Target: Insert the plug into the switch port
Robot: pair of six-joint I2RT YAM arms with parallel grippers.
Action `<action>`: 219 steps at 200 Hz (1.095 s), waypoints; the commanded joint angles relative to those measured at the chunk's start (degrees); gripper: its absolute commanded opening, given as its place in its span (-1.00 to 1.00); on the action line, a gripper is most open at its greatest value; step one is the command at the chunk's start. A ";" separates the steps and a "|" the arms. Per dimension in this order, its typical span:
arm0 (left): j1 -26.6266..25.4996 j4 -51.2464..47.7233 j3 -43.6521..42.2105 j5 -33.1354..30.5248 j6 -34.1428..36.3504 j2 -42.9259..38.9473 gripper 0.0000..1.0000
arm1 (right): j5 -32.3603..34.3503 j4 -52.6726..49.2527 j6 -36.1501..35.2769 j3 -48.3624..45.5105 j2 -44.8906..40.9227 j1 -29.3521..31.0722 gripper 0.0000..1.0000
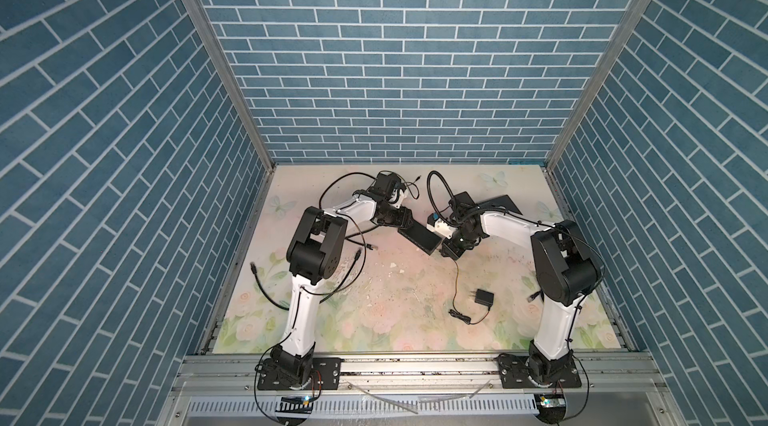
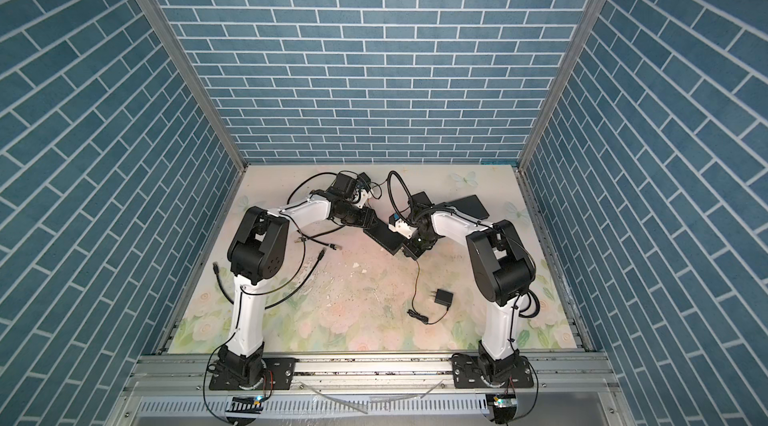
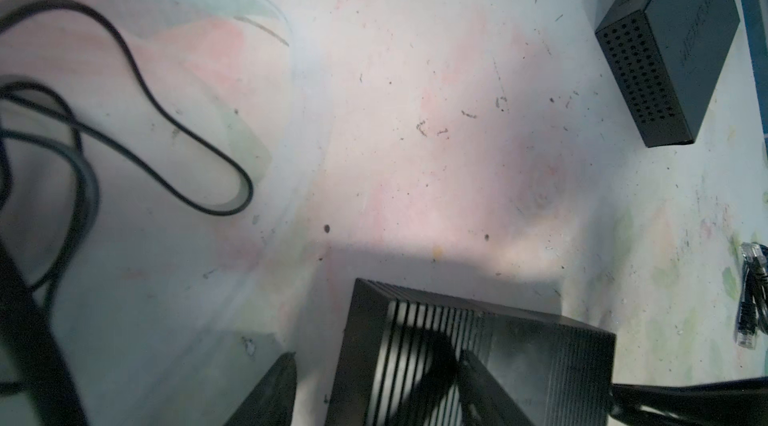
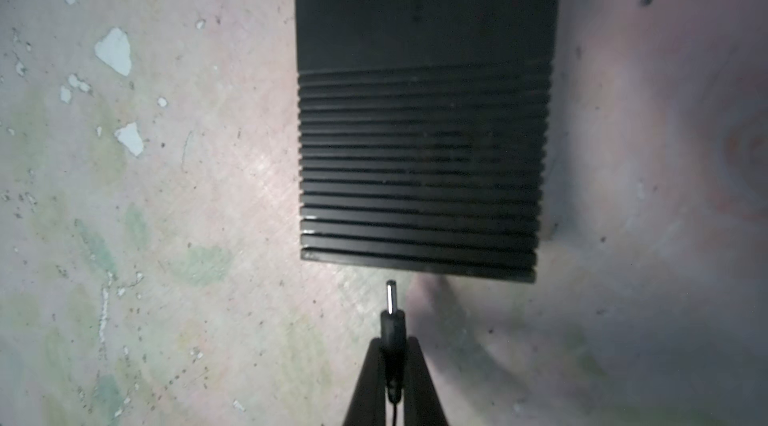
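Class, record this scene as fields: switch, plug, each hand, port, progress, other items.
switch: flat on the table, ribbed end towards the plug
plug: tip just short of the switch's edge, not touching
right hand: shut on plug
left hand: fingers apart at switch's other end; grip unclear
port: not visible
progress: not yet inserted
other items: power adapter, second black box

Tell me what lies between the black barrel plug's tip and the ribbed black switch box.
Only bare floral mat; the right wrist view shows a short clear gap from black barrel plug to ribbed black switch box.
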 commanded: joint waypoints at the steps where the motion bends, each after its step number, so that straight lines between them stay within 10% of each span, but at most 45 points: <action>1: -0.28 -1.33 0.82 0.64 1.68 1.62 0.24 | -0.46 3.15 0.97 1.65 0.37 0.75 -0.93; 219: -0.82 -14.09 7.53 11.97 17.86 6.82 -0.05 | -0.37 27.40 14.27 -8.47 -0.66 3.05 -0.94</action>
